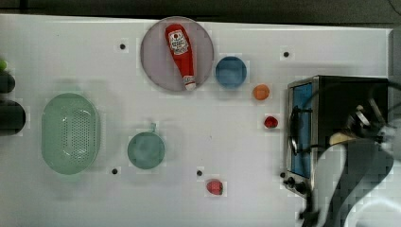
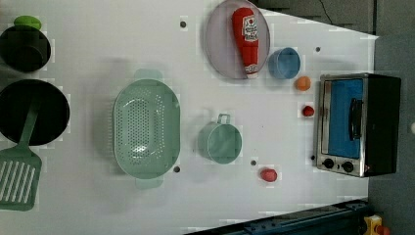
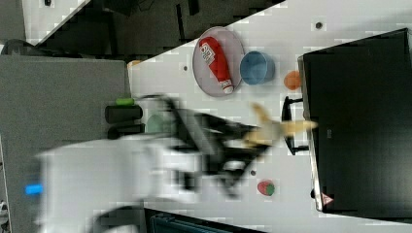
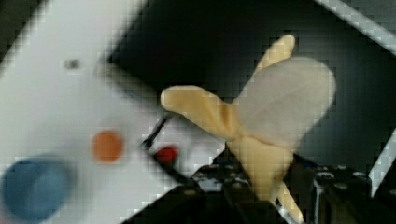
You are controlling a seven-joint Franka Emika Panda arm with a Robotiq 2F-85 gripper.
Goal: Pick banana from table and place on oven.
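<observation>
The white tabletop carries everything. At its 3 o'clock side in the top view stands the oven, black on top, its blue glass door and bar handle facing the tabletop's middle. The robot arm reaches in from the top view's 5 o'clock corner and hangs over the oven's black top. Toward 9 o'clock in the top view lies a green colander, and at 12 o'clock a round grey plate holds a red ketchup bottle. A green cup sits near the centre. A blue bowl stands just beside the plate at its 3 o'clock, then an orange fruit. One strawberry lies close in front of the oven door, another near 6 o'clock. The hand is closed on the banana, gripping its stem end, with the peel lobes splayed outward. In the wrist view the banana is held above the oven's dark top, off the tabletop.
</observation>
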